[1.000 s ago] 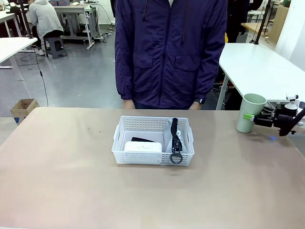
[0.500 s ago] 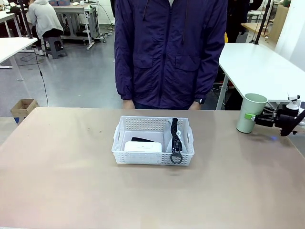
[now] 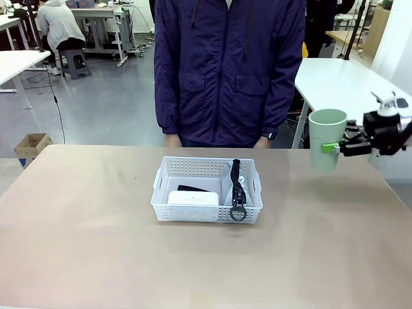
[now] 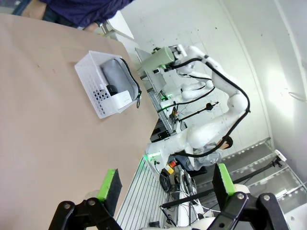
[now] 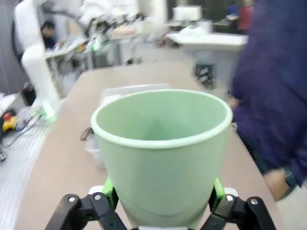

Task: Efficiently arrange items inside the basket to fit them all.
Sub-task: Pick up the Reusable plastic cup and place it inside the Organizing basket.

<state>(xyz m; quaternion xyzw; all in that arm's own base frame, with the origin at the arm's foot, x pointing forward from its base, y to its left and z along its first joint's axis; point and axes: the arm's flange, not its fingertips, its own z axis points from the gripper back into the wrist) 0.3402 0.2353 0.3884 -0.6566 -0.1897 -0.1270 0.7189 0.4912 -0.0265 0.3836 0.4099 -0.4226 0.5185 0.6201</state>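
- The right gripper [image 3: 333, 147] is clamped on the pale green plastic cup [image 3: 326, 139], held upright in the air, well to the right of the shallow white perforated plastic basket [image 3: 207, 209] and clear of the table.
- The left gripper [image 4: 166, 184] hangs with its jaws spread, holding nothing.
- Inside the basket lie the small white rectangular box [image 3: 193, 197], the black stapler [image 3: 191, 188] behind it, and the grey zip pouch [image 3: 230, 185] with its black strap [image 3: 237, 187] hanging over the front wall.
- Risk, as I judge it: the free space is tight, so the cup could catch the rim or land on the strap and topple.
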